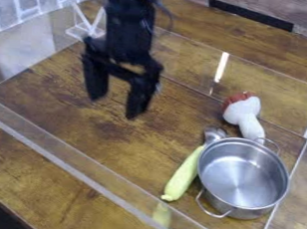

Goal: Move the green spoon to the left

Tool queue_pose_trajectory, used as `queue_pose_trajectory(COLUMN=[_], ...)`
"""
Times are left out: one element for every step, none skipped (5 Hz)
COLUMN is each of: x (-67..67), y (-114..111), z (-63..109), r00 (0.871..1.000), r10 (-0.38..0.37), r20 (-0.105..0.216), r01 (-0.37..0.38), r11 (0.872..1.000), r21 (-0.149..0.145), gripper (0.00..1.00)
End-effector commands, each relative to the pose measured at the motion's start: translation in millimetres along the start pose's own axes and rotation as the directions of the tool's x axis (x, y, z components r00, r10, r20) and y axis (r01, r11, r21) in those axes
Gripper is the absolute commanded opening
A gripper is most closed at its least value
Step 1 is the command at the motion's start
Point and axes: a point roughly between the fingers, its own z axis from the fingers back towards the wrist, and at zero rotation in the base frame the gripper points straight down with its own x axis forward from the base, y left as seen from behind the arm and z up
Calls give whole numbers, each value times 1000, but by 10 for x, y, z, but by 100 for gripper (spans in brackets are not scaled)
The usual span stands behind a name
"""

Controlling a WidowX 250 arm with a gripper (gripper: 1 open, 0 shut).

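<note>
The green spoon (185, 171) lies on the wooden table, its pale yellow-green handle running toward the front edge and its small silver bowl (214, 137) tucked against the steel pot. My gripper (118, 94) hangs pointing down, up and to the left of the spoon and well apart from it. Its two black fingers (140, 97) stand open with nothing between them.
A shiny steel pot (244, 177) sits right of the spoon, touching it. A red-and-white mushroom-like toy (246, 113) lies behind the pot. Clear acrylic walls (60, 149) border the wooden table (63, 109) at front and right.
</note>
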Motion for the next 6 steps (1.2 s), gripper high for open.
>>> queue_pose_trajectory(x=[-11,-21,69,148,185,225], y=[-350,-639,-753,-721,-557,-399], z=[-114,-336,-485,-490,-480,-462], r00=[997,994,989,985,983,981], r10=[23,61,86,69,37,9], r20=[71,95,122,156,178,196], r01=[-24,-61,-87,-73,-43,-17], r11=[1000,998,996,997,999,999], r21=[10,6,0,20,32,43], gripper=[100,100,100,100,100,100])
